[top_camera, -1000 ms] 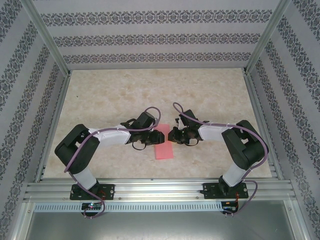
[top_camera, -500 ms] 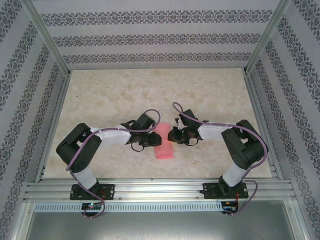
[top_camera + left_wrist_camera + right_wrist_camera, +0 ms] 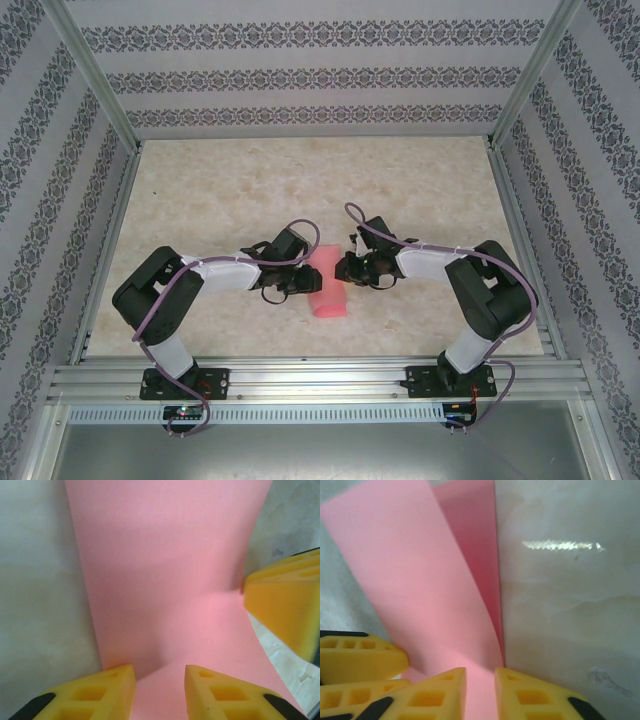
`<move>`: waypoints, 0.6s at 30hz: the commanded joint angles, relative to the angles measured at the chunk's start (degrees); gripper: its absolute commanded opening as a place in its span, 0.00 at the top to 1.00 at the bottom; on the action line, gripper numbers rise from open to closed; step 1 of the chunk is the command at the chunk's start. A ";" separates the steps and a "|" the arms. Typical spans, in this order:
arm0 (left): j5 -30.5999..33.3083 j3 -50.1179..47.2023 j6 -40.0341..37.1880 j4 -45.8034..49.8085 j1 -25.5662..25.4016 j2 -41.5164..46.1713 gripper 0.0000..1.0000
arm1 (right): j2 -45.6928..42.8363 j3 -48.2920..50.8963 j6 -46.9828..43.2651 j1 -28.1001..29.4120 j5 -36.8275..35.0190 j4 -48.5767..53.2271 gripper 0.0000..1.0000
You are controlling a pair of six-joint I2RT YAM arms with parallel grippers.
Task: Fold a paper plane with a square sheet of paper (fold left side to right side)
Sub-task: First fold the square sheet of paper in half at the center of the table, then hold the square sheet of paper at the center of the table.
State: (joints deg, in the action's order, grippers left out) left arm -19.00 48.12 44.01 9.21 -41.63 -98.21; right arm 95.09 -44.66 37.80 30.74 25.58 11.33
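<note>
The square sheet of paper [image 3: 330, 302] is salmon-red and lies folded between the two arms near the table's front middle. Its upper layer [image 3: 415, 580] curls up off the lower layer [image 3: 480, 545]. My left gripper [image 3: 306, 283] reaches in from the left. In its wrist view the jaws [image 3: 160, 672] stand a little apart, tips down on the paper [image 3: 165, 575]. My right gripper [image 3: 346, 270] meets it from the right, its finger [image 3: 285, 600] close by. Its jaws [image 3: 480, 672] are narrowly open at the fold's edge, with pink paper showing through the gap.
The marble-patterned tabletop [image 3: 300, 190] runs back to patterned walls. An aluminium rail [image 3: 320, 378] crosses the near edge by the arm bases. The left gripper's yellow fingers [image 3: 355, 655] sit right beside the right gripper's.
The flat paper has bulged as its upper layer curled over toward the right. The left gripper has shifted slightly left. The right jaws have parted a little.
</note>
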 commanded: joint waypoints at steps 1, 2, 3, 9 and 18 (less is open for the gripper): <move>0.90 -2.02 0.00 1.28 0.49 -2.19 0.66 | -5.43 -3.54 -2.43 -0.22 -2.25 3.69 0.71; 0.89 -2.04 0.06 1.16 0.49 -2.31 0.66 | -6.38 -3.82 -2.64 -0.40 -2.59 4.50 0.70; 0.83 -2.11 0.11 1.06 0.49 -2.33 0.66 | -7.40 -3.94 -2.86 -0.49 -2.98 5.62 0.69; 0.86 -2.12 0.16 1.27 0.49 -1.98 0.67 | -11.35 0.30 -0.49 1.41 -0.01 6.07 0.72; 0.99 -1.93 0.05 1.61 0.54 -1.72 0.67 | -11.02 6.91 6.68 7.98 0.85 -1.27 0.75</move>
State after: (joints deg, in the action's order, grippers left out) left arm -19.16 47.83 44.03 8.60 -41.63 -98.21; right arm 83.61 -38.57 41.93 37.85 26.20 13.67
